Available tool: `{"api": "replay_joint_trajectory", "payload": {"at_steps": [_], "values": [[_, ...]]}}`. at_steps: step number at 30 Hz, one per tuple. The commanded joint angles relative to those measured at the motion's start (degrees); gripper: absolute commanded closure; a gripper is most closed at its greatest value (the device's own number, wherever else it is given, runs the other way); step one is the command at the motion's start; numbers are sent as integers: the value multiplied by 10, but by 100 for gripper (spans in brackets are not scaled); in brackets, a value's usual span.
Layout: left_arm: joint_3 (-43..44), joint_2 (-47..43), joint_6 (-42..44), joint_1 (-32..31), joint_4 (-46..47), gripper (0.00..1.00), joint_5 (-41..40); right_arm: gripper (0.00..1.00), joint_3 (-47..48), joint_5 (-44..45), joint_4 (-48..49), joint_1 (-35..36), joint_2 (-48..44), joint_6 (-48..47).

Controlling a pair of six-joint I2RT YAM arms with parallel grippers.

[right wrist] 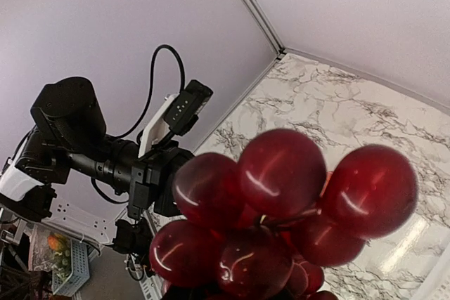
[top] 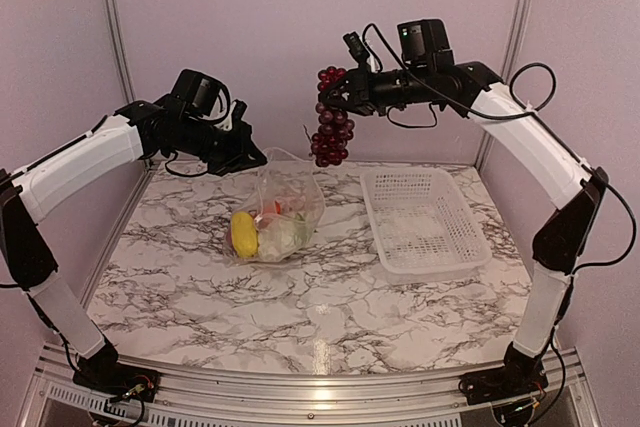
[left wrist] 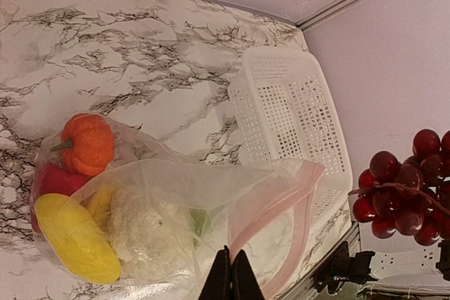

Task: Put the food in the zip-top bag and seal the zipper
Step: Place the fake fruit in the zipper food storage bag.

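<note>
The marbled surface (top: pixel 300 297) lies below both my arms, with the white lattice basket (top: pixel 425 222) resting on its right half. Left of the basket and apart from it sits the zip-top bag (top: pixel 285 212), its bottom on the surface and its mouth lifted up and back toward my left end effector (top: pixel 255 159). That end effector's fingers are pressed together on the near edge of the bag's mouth, and the pinkish zipper (left wrist: pixel 281 209) curves away from them along the open rim.

My right end effector (top: pixel 335 97) is clamped on the top of the dark purple grape bunch (top: pixel 331 122), which hangs straight down in the air, above and just to the right of the bag's mouth, touching nothing else.

Inside the bag, the yellow piece (top: pixel 243 232) lies at the left end, the white cauliflower (left wrist: pixel 144 233) beside it, the red pepper (left wrist: pixel 53 180) behind the yellow piece, and the orange round fruit (left wrist: pixel 88 144) at the bag's far bottom corner.
</note>
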Motion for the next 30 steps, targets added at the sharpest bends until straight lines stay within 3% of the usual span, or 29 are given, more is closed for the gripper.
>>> {"api": "replay_joint_trajectory", "payload": {"at_steps": [1, 23, 30], "values": [[0, 6, -2, 6, 7, 100, 4, 82, 21, -55, 76, 15, 7, 53], [9, 6, -28, 19, 31, 100, 26, 82, -14, -63, 95, 68, 82, -3], [11, 6, -30, 27, 33, 100, 29, 71, -26, -33, 49, 79, 98, -67]]}}
